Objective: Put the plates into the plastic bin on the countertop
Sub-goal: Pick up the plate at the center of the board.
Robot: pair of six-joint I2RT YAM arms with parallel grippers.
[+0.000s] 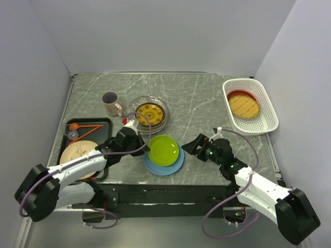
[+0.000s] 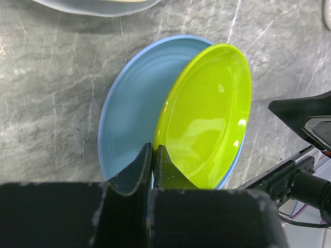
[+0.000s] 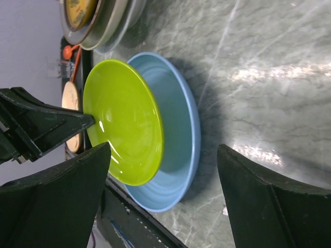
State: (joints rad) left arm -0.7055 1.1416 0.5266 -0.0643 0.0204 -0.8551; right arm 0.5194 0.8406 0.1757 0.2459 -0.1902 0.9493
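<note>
A green plate [image 1: 164,150] is tilted up off a blue plate [image 1: 175,166] near the countertop's [image 1: 201,103] front edge. My left gripper [image 1: 147,149] is shut on the green plate's left rim [image 2: 207,113], its jaws pinching the edge just above the blue plate [image 2: 129,108]. My right gripper [image 1: 192,145] hangs open just right of both plates, holding nothing; between its fingers I see the green plate [image 3: 121,124] and the blue plate [image 3: 181,129]. The white plastic bin [image 1: 269,123] at the back right holds a yellow-patterned plate [image 1: 244,106] on a red one.
A stack of plates topped by a yellow-patterned one [image 1: 149,113] sits behind the green plate, with a beige mug [image 1: 110,103] to its left. A black tray [image 1: 106,124] at the left carries a beige plate [image 1: 77,152] and small orange items.
</note>
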